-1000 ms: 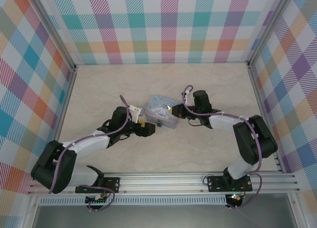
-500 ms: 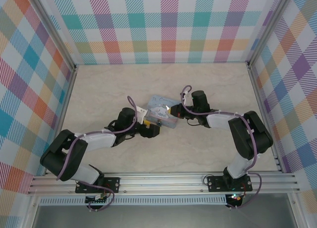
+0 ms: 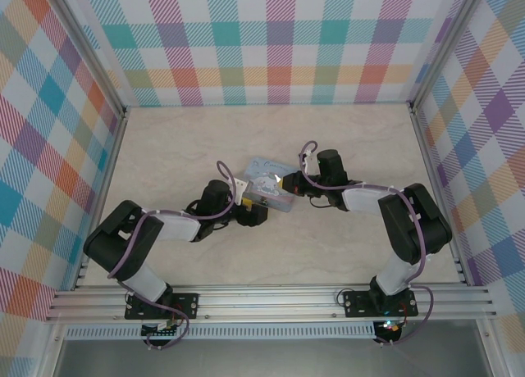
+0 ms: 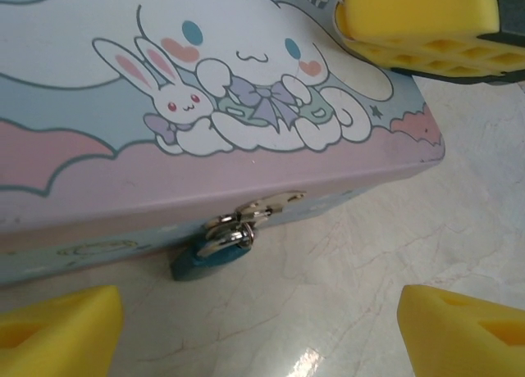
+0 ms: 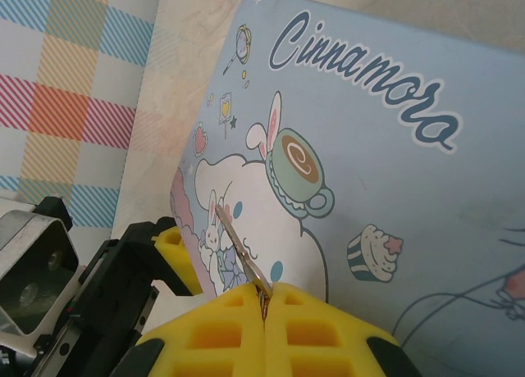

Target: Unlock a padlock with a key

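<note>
The pale blue cartoon tin lies mid-table. The padlock, small with a bluish body and a silver shackle, hangs from the tin's front hasp and rests on the table. My left gripper is open, its yellow pads spread wide just in front of the padlock without touching it. My right gripper hovers over the tin's lid, shut on the key, whose thin metal blade sticks out towards the tin's front edge. From above, the left gripper and right gripper flank the tin.
Pale marbled tabletop enclosed by plaid walls on three sides. The aluminium rail with both arm bases runs along the near edge. Open floor lies behind and to either side of the tin.
My left arm has slid right and closer to the tin's front. The right gripper has shifted slightly and still holds the key over the lid.
</note>
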Tool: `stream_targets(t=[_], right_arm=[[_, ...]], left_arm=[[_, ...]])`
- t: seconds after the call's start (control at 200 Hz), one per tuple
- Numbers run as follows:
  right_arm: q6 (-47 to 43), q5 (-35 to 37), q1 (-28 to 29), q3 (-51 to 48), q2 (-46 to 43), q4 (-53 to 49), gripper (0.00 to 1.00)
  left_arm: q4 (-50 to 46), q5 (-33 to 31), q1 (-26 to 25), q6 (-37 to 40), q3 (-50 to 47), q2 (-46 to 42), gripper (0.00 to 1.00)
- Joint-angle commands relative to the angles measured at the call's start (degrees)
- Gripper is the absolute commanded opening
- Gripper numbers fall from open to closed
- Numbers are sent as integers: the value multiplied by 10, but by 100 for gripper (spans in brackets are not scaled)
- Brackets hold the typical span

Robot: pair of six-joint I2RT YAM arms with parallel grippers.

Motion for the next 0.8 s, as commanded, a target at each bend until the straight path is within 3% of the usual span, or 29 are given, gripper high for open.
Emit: stream_targets(t=[0.0,0.605,0.8], right_arm=[[-6,11,4,3,14,-50,3],[-5,7,4,-3,10,-54,3],[-4,8,4,-5,9,-55,3]], left_arm=[[42,-8,-7,-2,3,24,87],[81,10,-10,-26,32,96,79],[78,42,-10,-25,52,111,69]])
